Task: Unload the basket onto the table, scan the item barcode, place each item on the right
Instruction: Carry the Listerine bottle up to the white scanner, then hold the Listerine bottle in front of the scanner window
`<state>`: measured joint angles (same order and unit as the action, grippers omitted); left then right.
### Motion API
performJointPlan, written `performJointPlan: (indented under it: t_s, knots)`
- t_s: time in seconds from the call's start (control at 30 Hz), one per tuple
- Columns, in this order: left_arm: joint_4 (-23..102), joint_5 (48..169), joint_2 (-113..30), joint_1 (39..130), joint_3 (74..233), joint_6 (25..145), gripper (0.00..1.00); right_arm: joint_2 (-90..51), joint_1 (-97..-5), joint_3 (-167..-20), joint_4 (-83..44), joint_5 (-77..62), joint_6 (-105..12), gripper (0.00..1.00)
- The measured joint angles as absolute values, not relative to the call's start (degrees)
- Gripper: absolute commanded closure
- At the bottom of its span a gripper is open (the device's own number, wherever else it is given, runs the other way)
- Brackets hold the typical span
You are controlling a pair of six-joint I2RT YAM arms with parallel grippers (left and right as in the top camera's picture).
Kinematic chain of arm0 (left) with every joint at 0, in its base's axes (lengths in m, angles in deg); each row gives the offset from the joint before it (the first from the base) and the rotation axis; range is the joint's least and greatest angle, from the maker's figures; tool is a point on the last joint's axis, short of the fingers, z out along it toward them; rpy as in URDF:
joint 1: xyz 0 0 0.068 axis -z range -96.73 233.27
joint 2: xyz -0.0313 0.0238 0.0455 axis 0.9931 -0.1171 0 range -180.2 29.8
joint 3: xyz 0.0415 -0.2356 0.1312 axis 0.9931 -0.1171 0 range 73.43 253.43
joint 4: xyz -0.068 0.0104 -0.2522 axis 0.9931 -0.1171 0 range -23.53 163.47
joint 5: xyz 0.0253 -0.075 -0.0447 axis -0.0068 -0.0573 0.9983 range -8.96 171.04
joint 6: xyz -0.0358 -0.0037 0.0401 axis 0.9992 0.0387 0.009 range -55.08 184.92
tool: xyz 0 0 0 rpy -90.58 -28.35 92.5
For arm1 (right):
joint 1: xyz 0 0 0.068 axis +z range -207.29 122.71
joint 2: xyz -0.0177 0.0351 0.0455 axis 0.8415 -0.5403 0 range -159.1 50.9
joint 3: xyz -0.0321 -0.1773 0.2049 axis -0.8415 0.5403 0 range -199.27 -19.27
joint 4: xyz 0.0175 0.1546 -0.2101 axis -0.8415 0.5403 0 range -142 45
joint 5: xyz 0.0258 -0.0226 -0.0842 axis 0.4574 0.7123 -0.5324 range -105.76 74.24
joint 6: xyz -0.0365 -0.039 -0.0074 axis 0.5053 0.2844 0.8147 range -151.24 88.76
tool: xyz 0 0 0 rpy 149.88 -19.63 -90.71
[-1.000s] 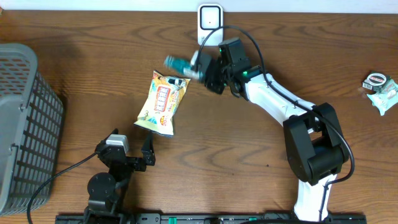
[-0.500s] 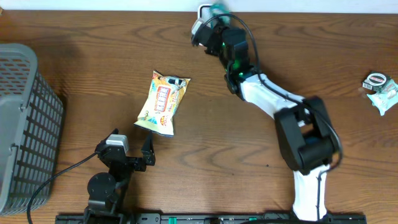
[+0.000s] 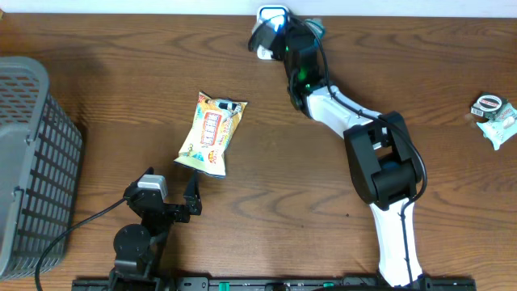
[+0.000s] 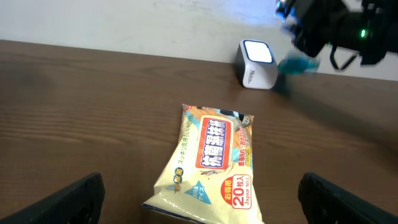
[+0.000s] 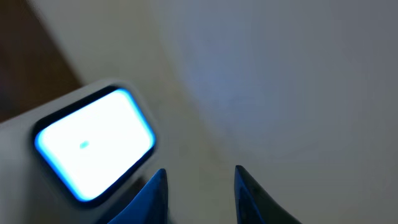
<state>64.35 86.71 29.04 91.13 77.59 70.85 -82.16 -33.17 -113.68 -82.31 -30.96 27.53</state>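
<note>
The white scanner (image 3: 270, 18) stands at the table's back edge, its window glowing blue-white (image 5: 93, 146) (image 4: 257, 56). My right gripper (image 3: 300, 29) is raised right beside it, shut on a small teal item (image 3: 316, 25), which shows as a blurred teal bar (image 4: 298, 64) next to the scanner. In the right wrist view two blue tips (image 5: 159, 194) rise from the bottom edge, with the pale wall between them. My left gripper (image 3: 171, 192) rests open near the front edge, just short of a yellow wipes pack (image 3: 212, 132) (image 4: 211, 158) lying flat.
A grey mesh basket (image 3: 32, 162) fills the left side. A tape roll and a small green-white packet (image 3: 494, 113) lie at the far right. The right arm (image 3: 380, 162) stretches from the front edge to the scanner.
My right arm has swung the teal item from just right of the wipes pack up to the scanner at the back edge. The left arm and the pack have not moved.
</note>
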Motion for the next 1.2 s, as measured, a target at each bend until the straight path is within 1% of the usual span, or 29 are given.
performJointPlan:
  t_s: [0.27,0.3,0.33,0.43,0.53,0.63,0.73,0.87,0.97,1.2]
  knots:
    - [64.3,86.7,29.0,91.1,77.6,70.9,0.02,-81.7,-32.7,-116.6,-77.1,-32.2,27.8,0.99]
    - [64.3,86.7,29.0,91.1,77.6,70.9,0.02,-81.7,-32.6,-116.6,-77.0,-32.9,27.4,0.94]
    - [64.3,86.7,29.0,91.1,77.6,70.9,0.02,-81.7,-32.4,-116.6,-77.0,-34.1,26.7,0.83]
    - [64.4,86.7,29.0,91.1,77.6,70.8,0.02,-81.7,-32.2,-116.7,-76.6,-40.2,20.9,0.55]
    - [64.3,86.7,29.0,91.1,77.6,70.9,0.02,-81.7,-32.9,-117.1,-70.3,-44.8,12.0,0.28]
    - [64.3,86.7,29.0,91.1,77.6,70.9,0.02,-81.7,-34.9,-118.6,-56.5,-43.1,2.7,0.15]
    - [64.3,86.7,29.0,91.1,77.6,70.9,0.02,-81.7,-38.2,-119.3,-50.1,-36.6,-5.2,0.14]
    - [64.3,86.7,29.0,91.1,77.6,70.9,0.02,-81.7,-43.1,-120.0,-50.6,-31.0,-12.9,0.13]
    - [64.4,86.7,29.0,91.1,77.6,70.8,0.02,-81.7,-45.4,-120.4,-50.9,-28.2,-15.7,0.11]
    - [64.3,86.7,29.0,91.1,77.6,70.9,0.02,-82.3,-45.9,-120.5,-51.9,-22.8,-21.0,0.1]
